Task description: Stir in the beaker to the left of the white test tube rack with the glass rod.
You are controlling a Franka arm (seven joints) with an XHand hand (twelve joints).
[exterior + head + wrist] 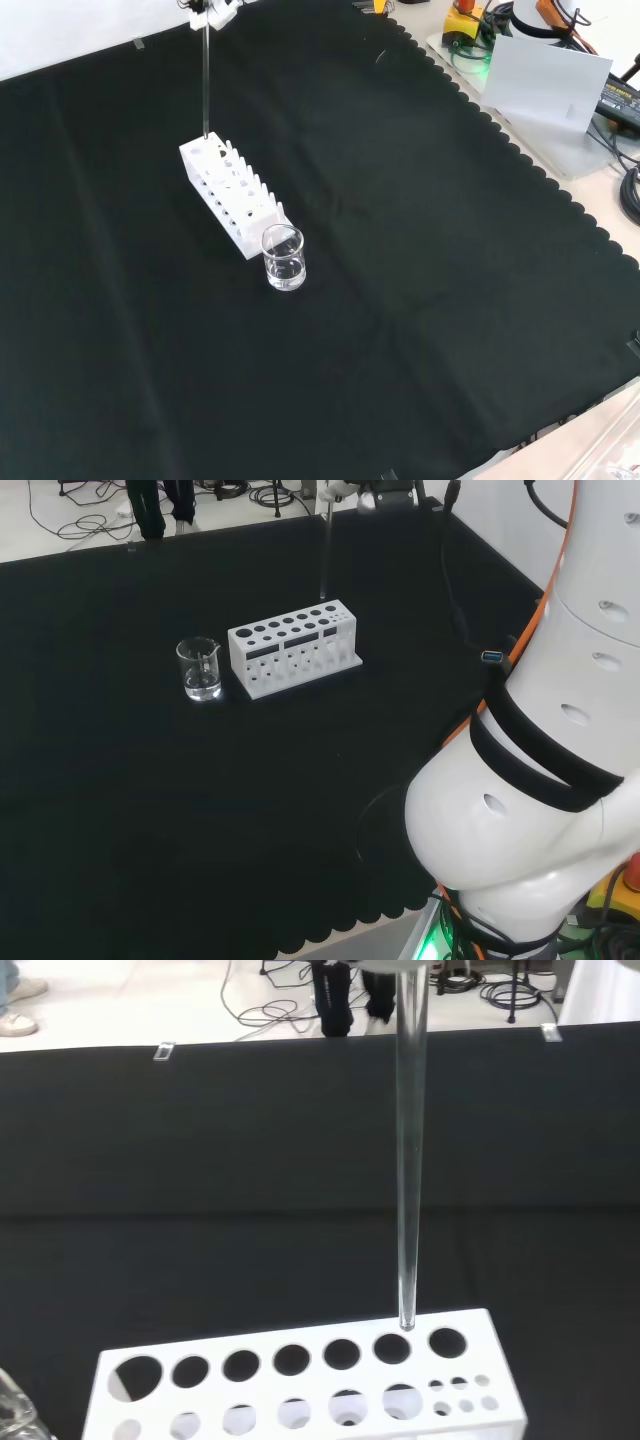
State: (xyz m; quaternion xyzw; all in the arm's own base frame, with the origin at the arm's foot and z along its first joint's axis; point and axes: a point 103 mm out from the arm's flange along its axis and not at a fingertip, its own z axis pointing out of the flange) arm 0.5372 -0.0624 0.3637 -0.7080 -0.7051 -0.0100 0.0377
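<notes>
You have a worktop (150, 810) under matte black cloth. The white rack (292, 646) is a blocky slab of round holes; at its 9 o'clock in the head view stands the clear beaker (200, 668). The thin glass rod (205, 85) hangs upright over the rack's far end, pinched by the robot hand (213, 12).

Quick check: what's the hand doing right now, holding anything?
Hand: shut on the glass rod, which hangs upright above the white test tube rack.

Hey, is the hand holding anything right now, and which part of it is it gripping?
The hand holds the glass rod by its top end; the rod hangs upright, its lower tip just above the white test tube rack.
</notes>
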